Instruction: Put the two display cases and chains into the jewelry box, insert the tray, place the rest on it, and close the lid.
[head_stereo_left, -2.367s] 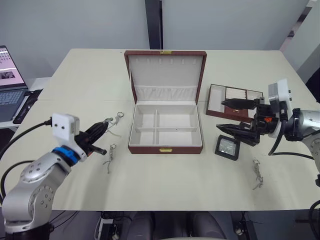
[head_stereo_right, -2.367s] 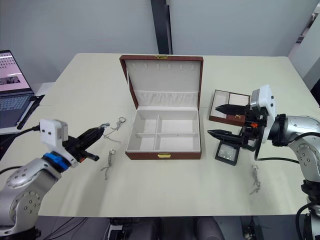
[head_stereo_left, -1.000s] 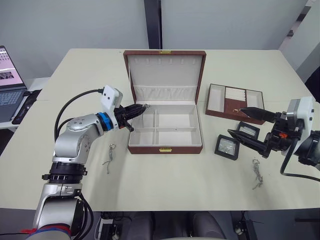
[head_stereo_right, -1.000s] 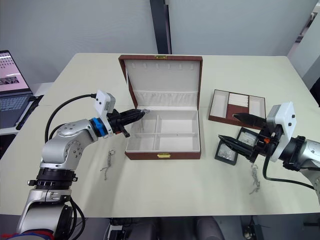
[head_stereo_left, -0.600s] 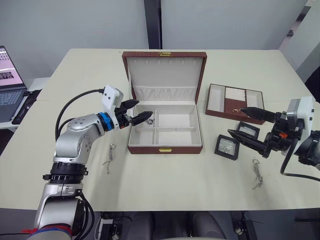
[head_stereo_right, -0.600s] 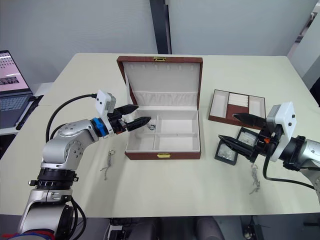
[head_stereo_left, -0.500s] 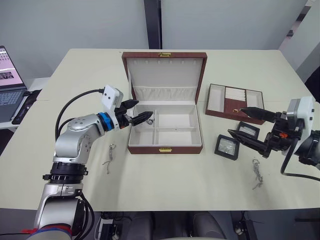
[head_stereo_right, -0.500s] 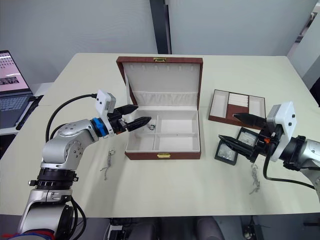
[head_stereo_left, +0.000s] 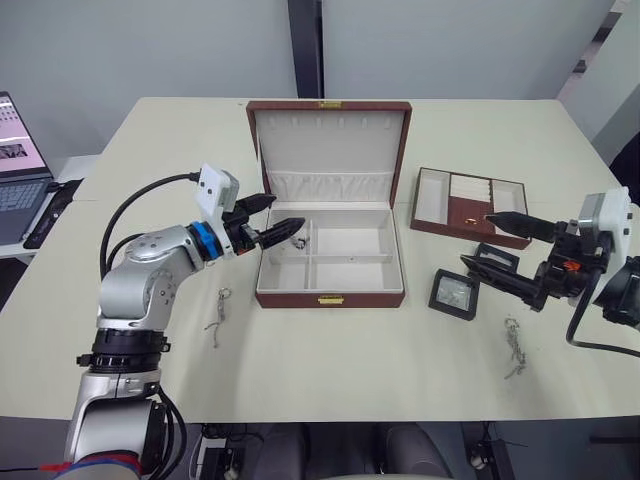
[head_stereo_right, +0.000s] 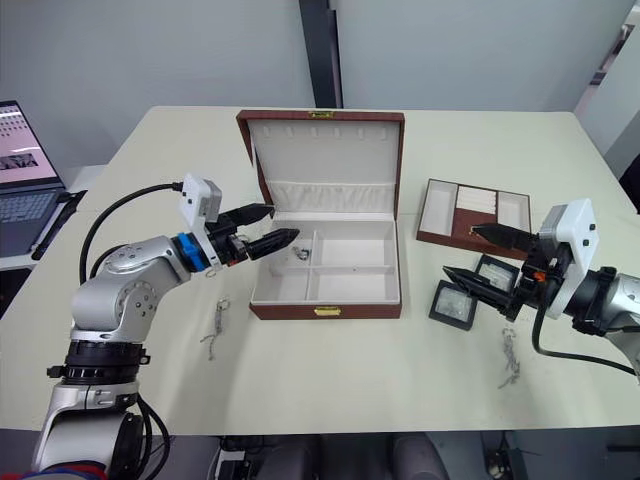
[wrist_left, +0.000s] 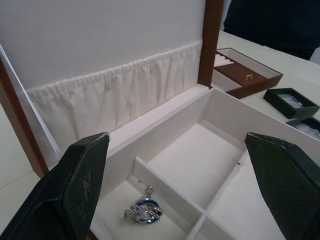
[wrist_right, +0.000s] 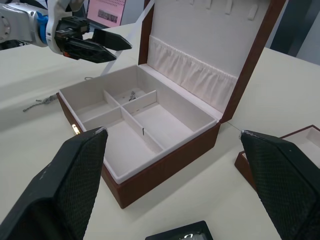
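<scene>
The left gripper (head_stereo_left: 276, 222) has drawn back a little from the jewelry box (head_stereo_left: 331, 290) since half a second ago; its fingers are spread apart with nothing between them, their tips at the box's left wall. At the start that gripper was out over the table (head_stereo_left: 330, 370) left of the box, pinched on a chain. That chain (wrist_left: 144, 210) now lies curled in the rear-left compartment of the box, as the left wrist view shows closely; from the head views it is a small dark speck.

The right gripper (head_stereo_left: 508, 252) has barely changed: fingers wide apart, holding nothing, hovering right of the box above the two display cases (head_stereo_left: 454, 295) (head_stereo_left: 494, 262), the farther one partly hidden behind its lower finger.

Four chains in all: one in the box, two chains on the table left of the box, a fourth chain (head_stereo_left: 514, 347) right of the box, near the table's front edge. One tray (head_stereo_left: 460, 205) sits right of the box, beyond the cases. The lid (head_stereo_left: 331, 135) stands upright. A laptop (head_stereo_left: 20, 170) sits far left of the box, off the table.
</scene>
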